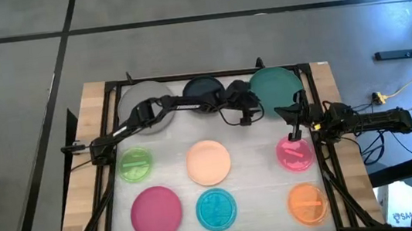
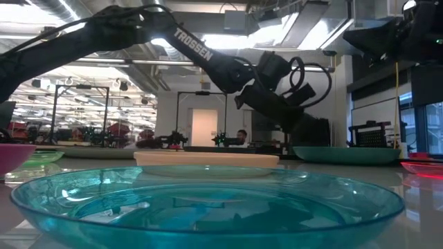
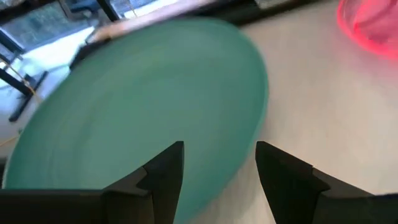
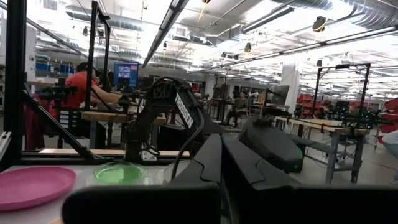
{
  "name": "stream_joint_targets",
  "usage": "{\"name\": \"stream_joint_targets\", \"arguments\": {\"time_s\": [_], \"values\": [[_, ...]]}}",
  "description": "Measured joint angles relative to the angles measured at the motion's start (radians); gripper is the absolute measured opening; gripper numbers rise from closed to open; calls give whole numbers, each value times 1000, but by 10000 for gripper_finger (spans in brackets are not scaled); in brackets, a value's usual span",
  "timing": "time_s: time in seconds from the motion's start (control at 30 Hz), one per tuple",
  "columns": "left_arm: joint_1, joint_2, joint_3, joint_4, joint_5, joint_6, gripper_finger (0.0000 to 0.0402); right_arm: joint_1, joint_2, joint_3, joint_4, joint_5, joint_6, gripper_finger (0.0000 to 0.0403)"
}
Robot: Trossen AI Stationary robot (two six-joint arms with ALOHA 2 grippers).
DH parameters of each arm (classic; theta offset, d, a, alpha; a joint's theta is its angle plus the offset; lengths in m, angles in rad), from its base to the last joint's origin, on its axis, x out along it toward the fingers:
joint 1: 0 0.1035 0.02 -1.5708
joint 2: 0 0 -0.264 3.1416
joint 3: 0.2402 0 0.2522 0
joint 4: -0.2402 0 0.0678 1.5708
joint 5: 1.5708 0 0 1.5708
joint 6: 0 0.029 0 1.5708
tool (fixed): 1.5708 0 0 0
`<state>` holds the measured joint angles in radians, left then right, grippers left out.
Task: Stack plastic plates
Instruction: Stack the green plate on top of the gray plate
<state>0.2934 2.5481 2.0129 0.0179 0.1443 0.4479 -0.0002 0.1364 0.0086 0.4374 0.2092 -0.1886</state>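
Observation:
Nine plates lie singly on the white table top. Grey (image 1: 146, 105), navy (image 1: 205, 91) and teal green (image 1: 275, 84) form the far row. Light green (image 1: 135, 164), peach (image 1: 208, 163) and pink (image 1: 294, 153) form the middle row. Magenta (image 1: 155, 212), cyan (image 1: 217, 208) and orange (image 1: 307, 203) form the near row. My left gripper (image 3: 219, 168) is open and reaches across to the teal green plate (image 3: 143, 106). Its fingers stand over the plate's near rim, and I see no touch. My right gripper (image 4: 221, 168) is shut and hovers over the pink plate's far edge.
A black frame (image 1: 186, 77) borders the table top. The left arm (image 1: 151, 114) stretches over the grey and navy plates. In the low view the cyan plate (image 2: 208, 204) fills the foreground, with the peach plate (image 2: 206, 159) behind it. People sit at benches in the room beyond.

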Motion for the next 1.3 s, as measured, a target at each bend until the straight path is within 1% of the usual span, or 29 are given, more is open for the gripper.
{"name": "stream_joint_targets", "arguments": {"time_s": [0.23, 0.33, 0.57, 0.67, 0.9, 1.03, 1.17, 1.23, 1.3], "values": [[-2, 24, 0, -1, -6, 64, 194, 0, 0, 0, 0, 0, 0, 5], [-9, 28, 0, -8, -45, 94, 194, 0, 0, 0, -3, 0, 0, 5], [-11, 28, 0, -61, -73, 115, 187, 0, 0, 0, -20, 0, 0, 5], [-16, 28, 0, -70, -84, 115, 166, 0, 0, 0, -20, 0, 0, 5], [-28, 28, 0, -75, -94, 117, 94, 0, 0, 0, -21, 0, 0, 5], [-36, 27, 0, -77, -111, 163, 57, 0, 0, 0, -21, 0, 0, 5], [-49, 27, 0, -77, -114, 167, 22, 0, 0, 0, -23, 0, 0, 5], [-58, 26, 0, -73, -120, 169, 9, 0, 0, 0, -23, 0, 0, 5], [-68, 20, 0, -82, -128, 167, 7, 0, 0, 0, -23, 0, 0, 5]]}}
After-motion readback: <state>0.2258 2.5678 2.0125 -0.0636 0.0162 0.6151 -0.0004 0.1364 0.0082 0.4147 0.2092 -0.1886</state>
